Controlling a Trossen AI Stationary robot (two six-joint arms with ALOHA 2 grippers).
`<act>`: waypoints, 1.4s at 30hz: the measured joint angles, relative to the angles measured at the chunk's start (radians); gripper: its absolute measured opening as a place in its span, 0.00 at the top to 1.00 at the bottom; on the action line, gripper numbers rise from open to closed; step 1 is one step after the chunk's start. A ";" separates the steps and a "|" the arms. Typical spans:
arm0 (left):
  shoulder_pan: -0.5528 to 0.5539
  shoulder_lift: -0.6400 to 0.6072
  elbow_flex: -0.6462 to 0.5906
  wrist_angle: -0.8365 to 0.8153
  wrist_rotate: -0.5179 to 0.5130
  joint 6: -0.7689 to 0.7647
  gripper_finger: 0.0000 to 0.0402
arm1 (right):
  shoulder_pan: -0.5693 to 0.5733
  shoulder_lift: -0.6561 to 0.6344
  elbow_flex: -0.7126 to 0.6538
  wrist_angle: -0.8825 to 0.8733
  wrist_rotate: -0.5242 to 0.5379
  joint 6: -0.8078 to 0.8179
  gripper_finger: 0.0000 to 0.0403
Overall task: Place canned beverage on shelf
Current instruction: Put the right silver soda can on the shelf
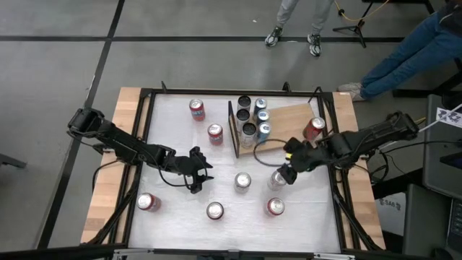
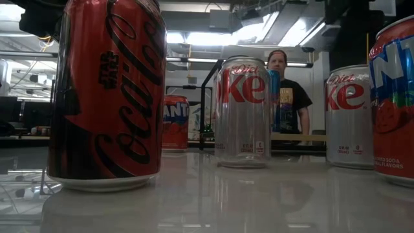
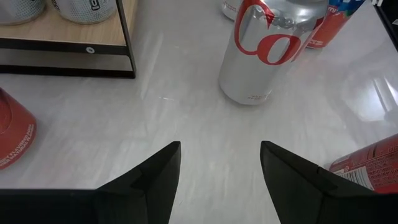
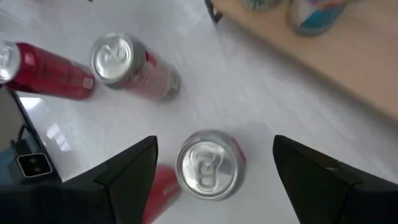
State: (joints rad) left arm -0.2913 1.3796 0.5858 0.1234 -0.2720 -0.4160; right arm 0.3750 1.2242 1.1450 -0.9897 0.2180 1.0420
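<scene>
Partly hidden in the high view: the silver can (image 1: 279, 179) under the right pincer (image 1: 285, 172), right of centre; seen plainly from the right wrist, top up between the spread fingers (image 4: 134, 163), released, nothing grasped. Cut off in the low view: the big red can (image 2: 107, 94) at far left, another at the right edge (image 2: 393, 103); arms not made out there. Shelf (image 1: 289, 123) at upper centre-right of the high view, wooden board with black upright frame (image 1: 232, 128) at its left end. On it, six cans counted in two short columns beside the frame (image 1: 254, 118), labels too small to read, plus one red can (image 1: 313, 128) near the board's right end. Loose on the white surface (image 1: 173, 209): seven cans counted, two upper left of the frame, five across the lower half. Left pincer (image 1: 195, 170) at centre-left, fingers (image 3: 155, 177) apart, holding nothing, a silver can (image 3: 267, 50) ahead of it. Person (image 2: 288, 94) standing behind the surface.
</scene>
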 joint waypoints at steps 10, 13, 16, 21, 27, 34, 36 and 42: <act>0.000 0.000 0.000 0.000 0.000 0.000 0.47 | 0.060 0.112 0.000 0.002 -0.009 0.109 0.24; 0.000 0.000 0.000 0.000 0.000 0.000 0.47 | 0.059 0.133 0.000 0.002 -0.009 0.113 0.24; 0.000 0.000 0.000 0.000 0.000 0.000 0.47 | 0.059 0.158 0.000 0.007 -0.015 0.113 0.24; 0.000 0.000 0.000 0.000 0.000 0.000 0.47 | 0.059 0.186 0.000 0.019 -0.030 0.135 0.24; 0.000 0.000 0.000 0.000 0.000 0.000 0.47 | 0.059 0.217 0.000 0.019 -0.032 0.139 0.24; 0.000 0.000 0.000 0.000 0.000 0.000 0.47 | 0.057 0.244 0.000 0.018 -0.045 0.139 0.24; 0.000 0.000 0.000 0.000 0.000 0.000 0.47 | 0.057 0.252 0.000 0.016 -0.047 0.139 0.24; 0.000 0.000 0.000 0.000 0.000 0.000 0.47 | 0.057 0.284 0.002 0.018 -0.051 0.139 0.24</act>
State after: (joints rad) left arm -0.2913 1.3796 0.5858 0.1234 -0.2722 -0.4160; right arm 0.4324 1.5083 1.1472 -0.9715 0.1667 1.1806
